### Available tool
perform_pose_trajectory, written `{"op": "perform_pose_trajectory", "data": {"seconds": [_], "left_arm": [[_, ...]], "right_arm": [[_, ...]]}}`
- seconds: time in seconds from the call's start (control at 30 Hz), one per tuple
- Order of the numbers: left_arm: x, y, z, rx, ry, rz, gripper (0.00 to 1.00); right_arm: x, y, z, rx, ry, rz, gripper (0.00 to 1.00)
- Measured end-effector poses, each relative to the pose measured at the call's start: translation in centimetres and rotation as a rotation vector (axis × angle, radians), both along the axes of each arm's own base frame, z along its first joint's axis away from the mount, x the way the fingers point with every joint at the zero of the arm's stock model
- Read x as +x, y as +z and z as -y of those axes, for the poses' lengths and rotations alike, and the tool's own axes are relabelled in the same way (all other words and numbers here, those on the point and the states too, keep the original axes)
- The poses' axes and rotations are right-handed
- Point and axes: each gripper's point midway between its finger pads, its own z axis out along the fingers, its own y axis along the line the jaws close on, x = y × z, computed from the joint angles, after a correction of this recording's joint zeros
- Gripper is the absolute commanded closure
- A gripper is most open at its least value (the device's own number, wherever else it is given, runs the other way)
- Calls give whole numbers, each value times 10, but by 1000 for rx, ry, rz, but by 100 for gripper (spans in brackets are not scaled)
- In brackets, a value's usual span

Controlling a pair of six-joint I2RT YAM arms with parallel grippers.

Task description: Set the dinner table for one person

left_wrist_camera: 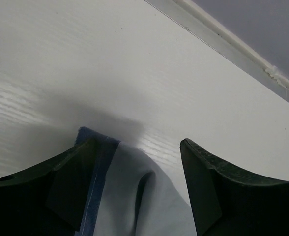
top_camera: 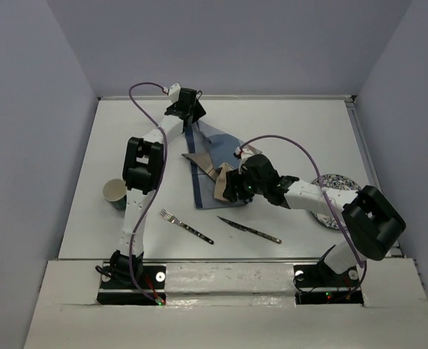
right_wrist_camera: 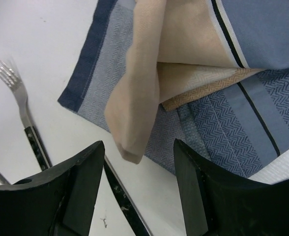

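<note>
The right gripper (right_wrist_camera: 138,145) gapes, seemingly just above placemat (right_wrist_camera: 223,118)

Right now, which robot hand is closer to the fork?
The right. The right gripper hovers over the placemat's near edge, just beyond the fork. The left gripper is at the placemat's far corner, much farther from the fork.

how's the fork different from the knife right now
The fork ends in pale tines; the knife tapers to a single point. The fork lies to the left, nearer the cup; the knife lies to the right, nearer the plate. Both lie flat on the dinner table, slanted alike, dark handles toward the near edge, neither held.
</note>
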Motion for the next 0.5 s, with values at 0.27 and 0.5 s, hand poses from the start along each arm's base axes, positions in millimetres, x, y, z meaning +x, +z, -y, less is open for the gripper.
{"op": "perform_pose_trajectory", "data": {"seconds": [0.27, 0.5], "left_arm": [[17, -11, 6, 12, 0, -34, 33], [17, -13, 2, 36, 7, -62, 50]], "right_arm": [[5, -22, -5, -48, -4, -33, 44], [13, -23, -10, -55, -18, -24, 57]]}}
